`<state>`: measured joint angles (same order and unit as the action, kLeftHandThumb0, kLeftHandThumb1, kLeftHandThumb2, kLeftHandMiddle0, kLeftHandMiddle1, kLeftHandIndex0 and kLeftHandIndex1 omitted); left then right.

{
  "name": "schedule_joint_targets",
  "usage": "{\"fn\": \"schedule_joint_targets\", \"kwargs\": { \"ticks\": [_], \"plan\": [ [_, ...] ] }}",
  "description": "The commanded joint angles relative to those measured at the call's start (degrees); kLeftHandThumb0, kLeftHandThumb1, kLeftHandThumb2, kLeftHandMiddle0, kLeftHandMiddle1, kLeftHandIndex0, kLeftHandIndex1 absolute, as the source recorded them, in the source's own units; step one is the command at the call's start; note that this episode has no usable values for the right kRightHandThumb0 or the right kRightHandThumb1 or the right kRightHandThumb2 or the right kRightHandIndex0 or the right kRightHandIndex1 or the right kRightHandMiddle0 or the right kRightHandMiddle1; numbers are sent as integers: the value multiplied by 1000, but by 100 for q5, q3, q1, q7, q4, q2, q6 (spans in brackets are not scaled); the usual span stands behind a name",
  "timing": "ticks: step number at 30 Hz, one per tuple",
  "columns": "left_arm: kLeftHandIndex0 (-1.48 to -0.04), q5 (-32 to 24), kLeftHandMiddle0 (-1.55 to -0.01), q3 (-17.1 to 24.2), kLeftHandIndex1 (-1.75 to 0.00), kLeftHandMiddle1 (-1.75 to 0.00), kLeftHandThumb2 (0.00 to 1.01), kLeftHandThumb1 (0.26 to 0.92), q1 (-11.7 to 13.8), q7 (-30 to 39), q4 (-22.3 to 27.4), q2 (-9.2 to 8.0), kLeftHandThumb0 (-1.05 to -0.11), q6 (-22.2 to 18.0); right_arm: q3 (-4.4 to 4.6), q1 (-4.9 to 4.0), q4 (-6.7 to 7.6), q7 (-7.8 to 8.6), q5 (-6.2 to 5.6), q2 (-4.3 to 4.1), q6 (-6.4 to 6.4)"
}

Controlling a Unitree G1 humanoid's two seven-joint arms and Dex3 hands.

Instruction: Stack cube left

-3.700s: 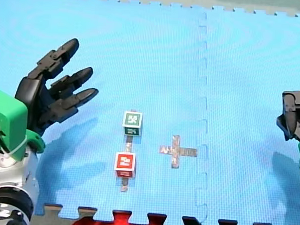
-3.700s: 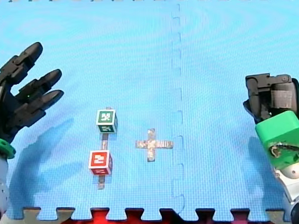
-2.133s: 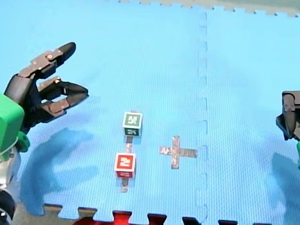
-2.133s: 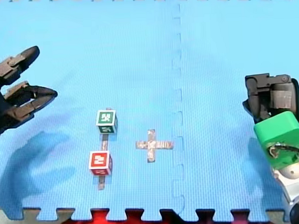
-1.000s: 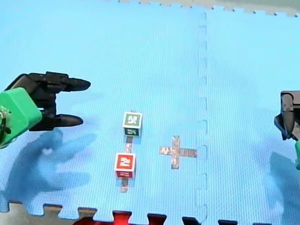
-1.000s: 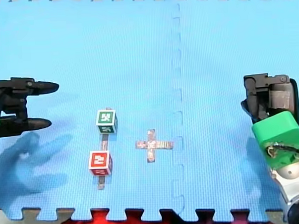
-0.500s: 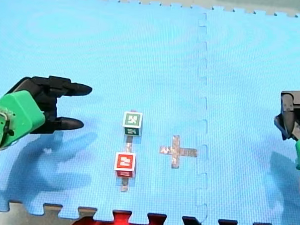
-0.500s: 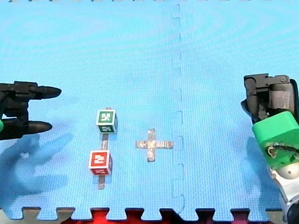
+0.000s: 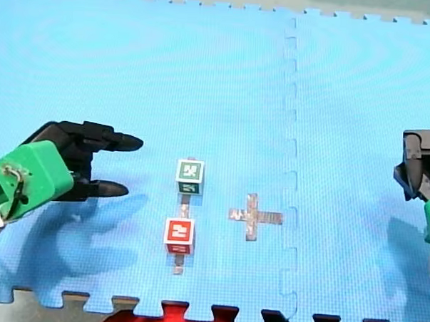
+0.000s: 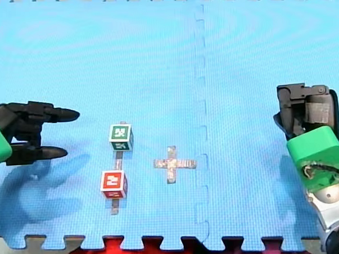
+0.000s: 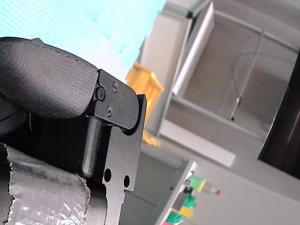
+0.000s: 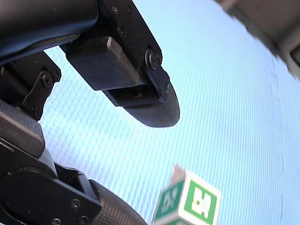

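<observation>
A green cube with a white marker stands on the blue foam mat. A red cube sits just in front of it, and both rest on a strip of silver tape. My left hand hovers left of the green cube, holding nothing, fingertips pointing toward it with about a cube's width of gap. My right hand is at the mat's right edge, fingers curled, holding nothing. In the second wrist view the green cube lies beyond black fingers.
A silver tape cross is stuck to the mat right of the cubes. A jigsaw seam runs front to back through the mat. Red cloth shows below the mat's front edge.
My left hand has come down, turned its fingers sideways and moved right toward the green cube. The cubes and the right hand have not moved.
</observation>
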<state>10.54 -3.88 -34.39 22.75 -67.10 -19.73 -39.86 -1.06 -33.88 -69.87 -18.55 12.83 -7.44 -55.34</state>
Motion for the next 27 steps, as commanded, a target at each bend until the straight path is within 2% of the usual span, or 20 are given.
{"fn": "schedule_joint_targets", "kwargs": {
  "ticks": [1, 5, 17, 27],
  "plan": [
    [-867, -26, -927, -43, -7, -1746, 10, 688, 55, 111, 67, 5, -839, 45, -20, 15, 0, 4, -30, -25, -28],
    [-875, 49, -935, -158, -9, -1746, 11, 698, 115, 147, 262, 58, -856, 99, -29, 18, 0, 22, -44, -17, -27],
    [-864, 210, -960, -418, -1, -1746, 5, 701, 193, 182, 678, 33, -901, 318, -58, 4, 1, 75, -63, 0, -7],
    [-841, 79, -964, -443, -1, -1746, 1, 696, 242, 360, 1077, 46, -916, 595, -76, -3, 6, 111, -81, 2, -16]
  ]
}}
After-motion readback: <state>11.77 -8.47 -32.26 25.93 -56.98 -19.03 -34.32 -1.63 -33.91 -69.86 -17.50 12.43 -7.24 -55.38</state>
